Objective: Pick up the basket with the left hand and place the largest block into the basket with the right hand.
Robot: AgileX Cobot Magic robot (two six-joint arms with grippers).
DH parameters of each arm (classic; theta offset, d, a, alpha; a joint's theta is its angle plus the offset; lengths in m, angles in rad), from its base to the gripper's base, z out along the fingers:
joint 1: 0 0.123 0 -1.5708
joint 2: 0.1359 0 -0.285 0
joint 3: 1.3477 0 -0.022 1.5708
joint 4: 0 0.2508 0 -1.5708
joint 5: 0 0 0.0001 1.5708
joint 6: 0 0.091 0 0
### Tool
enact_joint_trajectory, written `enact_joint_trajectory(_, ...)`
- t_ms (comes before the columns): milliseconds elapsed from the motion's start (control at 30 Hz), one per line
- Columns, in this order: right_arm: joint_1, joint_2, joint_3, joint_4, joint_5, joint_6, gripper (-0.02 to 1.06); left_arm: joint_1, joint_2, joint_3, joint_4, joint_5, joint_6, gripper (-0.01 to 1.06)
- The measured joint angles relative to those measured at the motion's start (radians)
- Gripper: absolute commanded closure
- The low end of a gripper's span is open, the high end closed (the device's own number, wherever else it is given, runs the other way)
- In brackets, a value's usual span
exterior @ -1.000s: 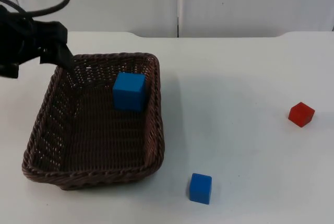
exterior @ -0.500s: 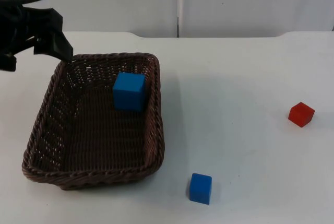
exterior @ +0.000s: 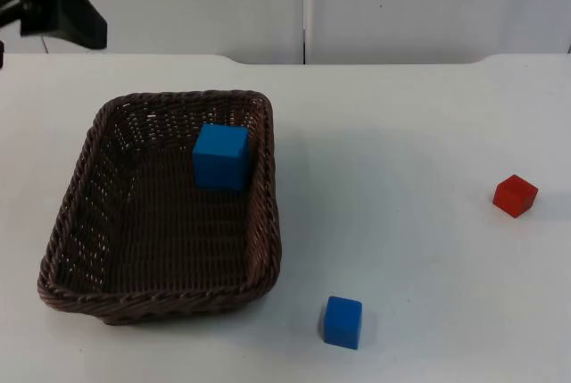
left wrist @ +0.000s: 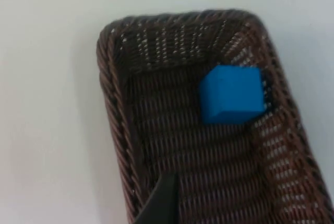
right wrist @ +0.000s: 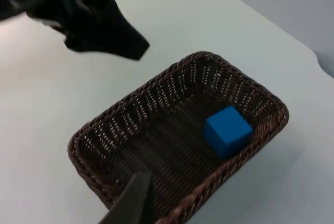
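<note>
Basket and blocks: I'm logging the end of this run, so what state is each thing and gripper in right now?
basket: standing flat on the table, not held
large blue block: inside the basket, by its far right wall
small blue block: on the table, outside the basket
red block: on the table, apart at the right
left gripper: raised clear of the basket, holding nothing

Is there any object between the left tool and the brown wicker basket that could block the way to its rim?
Nothing visible blocks it. The left tool hangs above the white table, beyond the far left corner of the brown woven wicker basket. Between them is bare table. The large blue cube already lies inside the basket, near its far right wall.
</note>
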Motion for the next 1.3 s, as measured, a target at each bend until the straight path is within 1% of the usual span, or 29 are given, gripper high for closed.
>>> enact_joint_trajectory(167,0.0,-0.055,0.075,0.0,-0.036,0.0,-0.01,0.0,-0.087,0.0,0.002,0.043,0.0,0.2)
enact_joint_trajectory(533,0.0,-0.157,0.193,0.0,-0.059,0.0,-0.01,0.0,-0.225,0.0,0.055,0.134,0.0,0.2)
enact_joint_trajectory(767,0.0,-0.247,0.291,0.019,-0.101,0.0,-0.01,0.0,-0.366,0.073,0.071,0.139,0.0,0.2)
enact_joint_trajectory(867,0.0,-0.284,0.324,0.024,-0.107,0.0,-0.01,0.0,-0.422,0.103,0.077,0.147,0.0,0.2)
enact_joint_trajectory(1000,0.0,-0.371,0.388,0.027,-0.113,0.0,-0.01,0.0,-0.564,0.151,0.09,0.165,0.0,0.2)
enact_joint_trajectory(1033,0.0,-0.371,0.388,0.027,-0.113,0.0,-0.01,0.0,-0.564,0.151,0.09,0.165,0.0,0.2)
enact_joint_trajectory(1167,0.0,-0.452,0.441,0.027,-0.115,0.008,-0.01,0.0,-0.682,0.155,0.09,0.211,0.0,0.2)
enact_joint_trajectory(1300,0.0,-0.518,0.471,0.027,-0.113,0.012,-0.01,0.0,-0.754,0.155,0.09,0.242,0.0,0.2)
